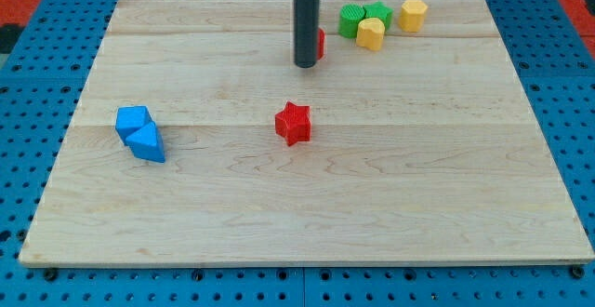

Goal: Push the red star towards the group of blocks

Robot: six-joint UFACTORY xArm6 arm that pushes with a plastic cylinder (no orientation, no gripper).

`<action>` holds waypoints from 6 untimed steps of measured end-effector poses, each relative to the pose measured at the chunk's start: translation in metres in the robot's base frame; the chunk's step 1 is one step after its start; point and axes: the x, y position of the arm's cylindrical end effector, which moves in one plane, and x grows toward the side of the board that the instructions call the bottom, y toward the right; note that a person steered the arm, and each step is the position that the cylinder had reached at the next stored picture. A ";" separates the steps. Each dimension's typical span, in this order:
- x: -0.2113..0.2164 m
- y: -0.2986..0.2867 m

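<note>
The red star [293, 123] lies near the middle of the wooden board [307, 205]. My tip [305, 64] is above it in the view, well apart from it. A second red block [320, 44] is mostly hidden behind the rod, just to the tip's right. The group of blocks sits at the view's top right: a green block [351, 20], a green star [376, 14], a yellow block [371, 33] and another yellow block [414, 15].
Two blue blocks, a cube [132, 120] and a triangular one [147, 143], touch each other at the view's left. A blue pegboard [37, 28] surrounds the board on all sides.
</note>
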 end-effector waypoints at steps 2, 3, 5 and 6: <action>-0.038 0.031; -0.040 0.057; 0.068 0.004; 0.100 -0.044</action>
